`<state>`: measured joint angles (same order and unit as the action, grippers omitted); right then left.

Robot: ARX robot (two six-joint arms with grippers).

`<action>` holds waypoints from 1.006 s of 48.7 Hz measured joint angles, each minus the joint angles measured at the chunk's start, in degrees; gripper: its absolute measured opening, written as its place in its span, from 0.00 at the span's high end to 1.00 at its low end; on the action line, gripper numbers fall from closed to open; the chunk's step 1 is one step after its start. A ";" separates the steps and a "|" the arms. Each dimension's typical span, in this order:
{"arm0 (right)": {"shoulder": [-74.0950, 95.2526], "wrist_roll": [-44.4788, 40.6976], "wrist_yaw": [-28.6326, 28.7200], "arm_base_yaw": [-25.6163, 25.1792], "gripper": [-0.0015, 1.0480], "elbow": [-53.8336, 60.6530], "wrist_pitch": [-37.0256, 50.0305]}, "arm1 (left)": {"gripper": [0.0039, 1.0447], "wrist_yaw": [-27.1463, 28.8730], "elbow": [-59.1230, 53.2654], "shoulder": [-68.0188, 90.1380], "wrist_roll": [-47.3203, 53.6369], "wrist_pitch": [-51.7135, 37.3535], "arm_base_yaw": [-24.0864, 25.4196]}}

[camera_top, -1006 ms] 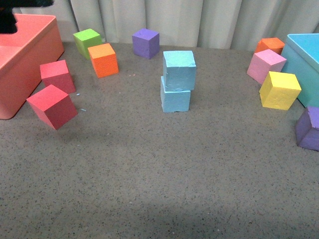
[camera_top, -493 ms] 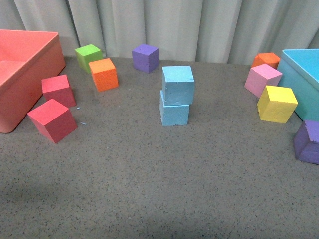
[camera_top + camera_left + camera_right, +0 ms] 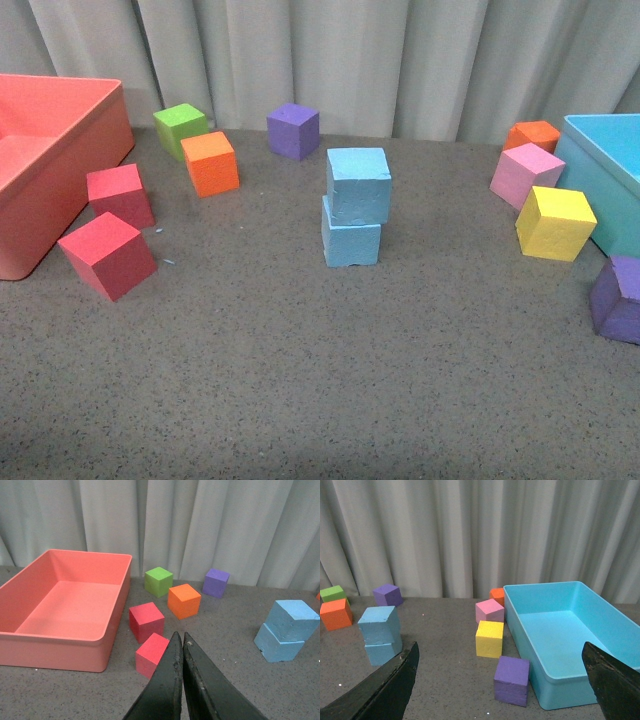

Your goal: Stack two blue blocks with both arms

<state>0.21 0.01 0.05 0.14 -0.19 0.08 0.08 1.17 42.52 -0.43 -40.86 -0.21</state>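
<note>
Left wrist: fingers point(image 3: 176, 645) pressed together; front lacks arms.

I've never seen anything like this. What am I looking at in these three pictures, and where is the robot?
It is a robot with two arms, each ending in a two-fingered gripper. One picture comes from a camera on its body, facing a grey table; no arm shows there. The other two come from cameras on its wrists. In the left wrist view the black left gripper is shut, holding nothing. In the right wrist view the right gripper is wide open, also empty.

In the middle of the table two blue blocks are stacked, the top block sitting slightly askew on the bottom block. Other coloured cubes lie around. A red bin stands on the robot's left, a cyan bin on its right; both look empty inside in the wrist views.
</note>
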 joint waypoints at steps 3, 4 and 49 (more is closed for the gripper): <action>0.00 0.00 0.00 0.00 0.09 0.00 0.00 | 0.97 0.07 -0.02 -3.48 0.00 2.78 0.00; 0.00 0.00 0.00 0.00 0.09 0.00 0.00 | 0.97 0.07 -0.02 -4.35 0.00 3.72 0.02; 0.00 0.00 0.00 0.00 0.09 0.00 0.00 | 0.97 0.04 -0.07 -30.75 0.00 28.85 0.04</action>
<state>0.21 0.01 0.05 0.14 -0.19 0.08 0.12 1.10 11.77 -0.43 -12.01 -0.16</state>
